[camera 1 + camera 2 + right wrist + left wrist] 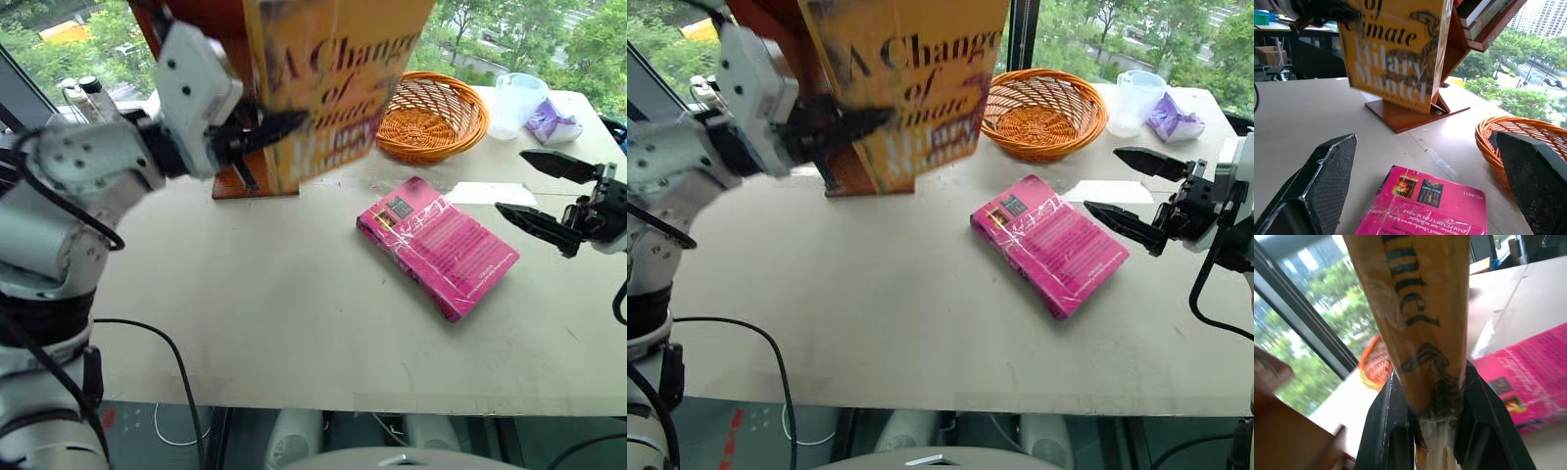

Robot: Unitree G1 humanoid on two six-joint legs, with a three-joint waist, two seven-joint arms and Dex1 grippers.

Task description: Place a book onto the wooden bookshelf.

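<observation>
The yellow-gold book point(333, 78), lettered "Hilary Mantel", hangs upright above the table's far left part. My left gripper point(279, 132) is shut on its left edge, and the left wrist view shows both black fingers point(1388, 431) pressed against its covers. Right behind it stands the reddish-brown wooden bookshelf point(1415, 115), its base on the table and a few books on one slanted shelf. At the right, my right gripper point(511, 182) hovers open and empty over the table, pointing at the pink book.
A magenta-pink book point(438, 245) lies flat mid-table. An orange wicker basket point(431, 117) sits at the back, with a clear plastic cup point(516, 103) and a purple wrapper point(552, 119) to its right. A white slip point(490, 193) lies by the pink book.
</observation>
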